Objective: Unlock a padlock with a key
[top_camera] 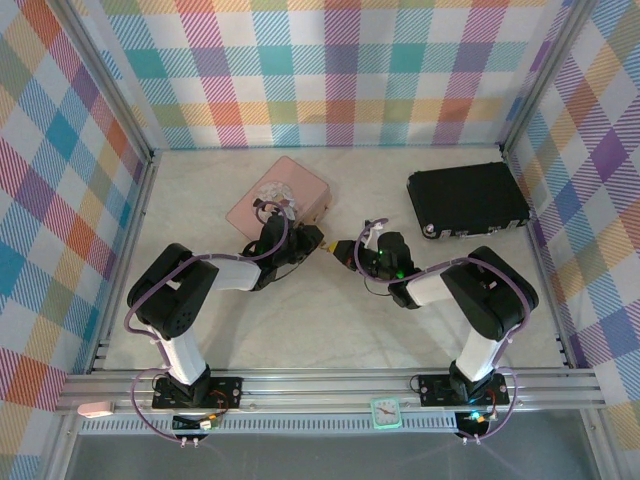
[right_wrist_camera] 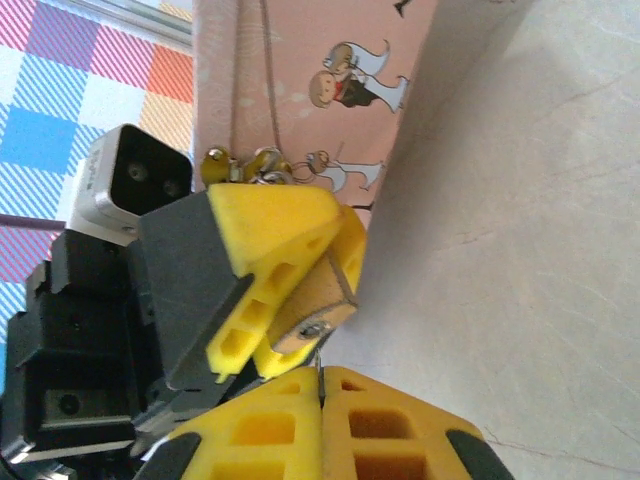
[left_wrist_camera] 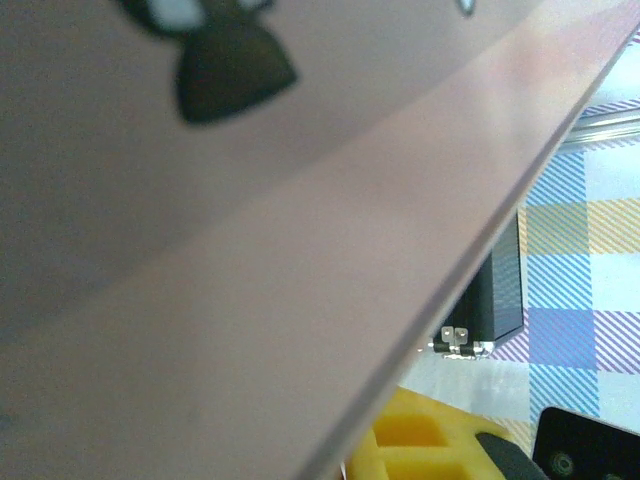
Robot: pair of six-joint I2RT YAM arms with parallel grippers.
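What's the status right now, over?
Left gripper shut on padlock. Right gripper shut on key, at the keyhole. Pink tin close behind, not blocking.

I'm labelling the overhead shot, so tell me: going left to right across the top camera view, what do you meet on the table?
pink tin → right gripper → black case. The left gripper overlaps the tin's span, so it is left out of the order.

The cartoon-printed tin (top_camera: pixel 280 197) is pink, the padlock (right_wrist_camera: pixel 312 300) brass, the walls (top_camera: pixel 340 70) pastel plaid.
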